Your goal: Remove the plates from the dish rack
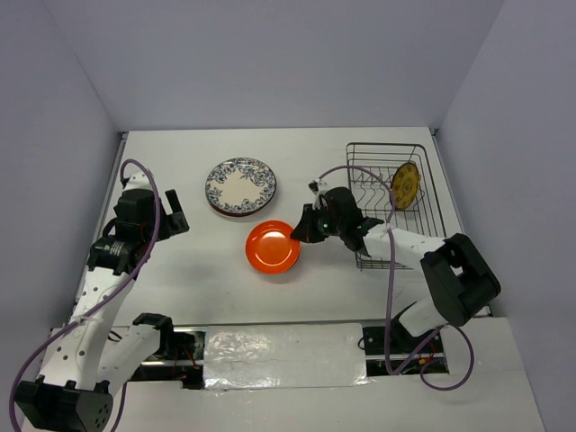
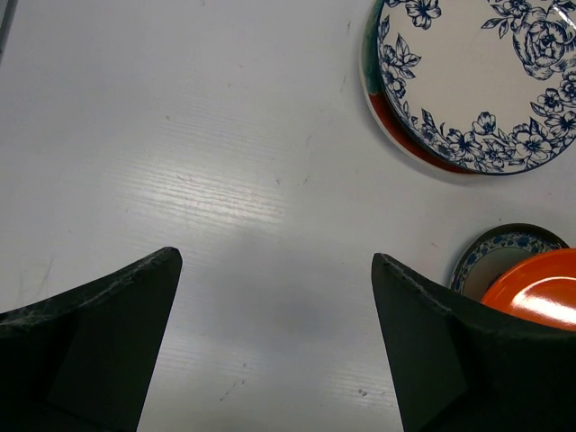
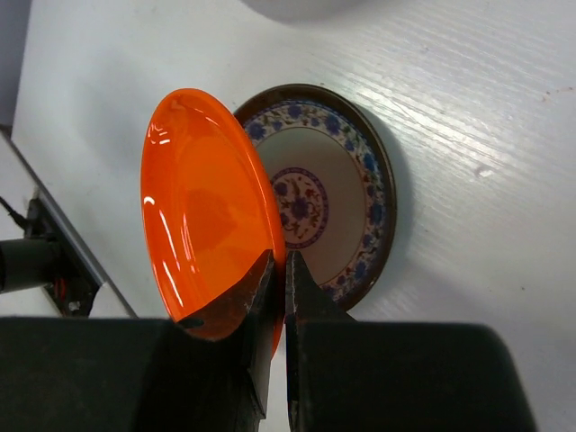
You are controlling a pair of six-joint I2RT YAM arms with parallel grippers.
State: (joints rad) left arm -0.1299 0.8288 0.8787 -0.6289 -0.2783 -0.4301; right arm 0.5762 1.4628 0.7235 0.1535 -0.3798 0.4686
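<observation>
- From above, the orange plate (image 1: pixel 273 247) hides what lies under it. The right wrist view shows a small blue-patterned plate (image 3: pixel 333 198) flat on the table there.
- Under the floral-rimmed plate (image 1: pixel 240 184) only a sliver of a red-and-teal plate (image 2: pixel 396 121) peeks out, and how many are stacked is impossible to tell.
- The table (image 1: pixel 180 162) is white and faintly streaked, boxed in by plain pale walls (image 1: pixel 270 63).
- The dish rack (image 1: pixel 387 146) sits at the table's far right corner, with one yellow patterned plate (image 1: pixel 406 185) upright in it.
- The right gripper (image 3: pixel 280 270) pinches the orange plate's rim near the table's middle. The plate is tilted over the small one, but contact between them can't be made out.
- The left gripper (image 2: pixel 276 259) hovers by the left edge, fingers spread wide over bare table, with the floral stack to its right, slightly nearer the far edge.
</observation>
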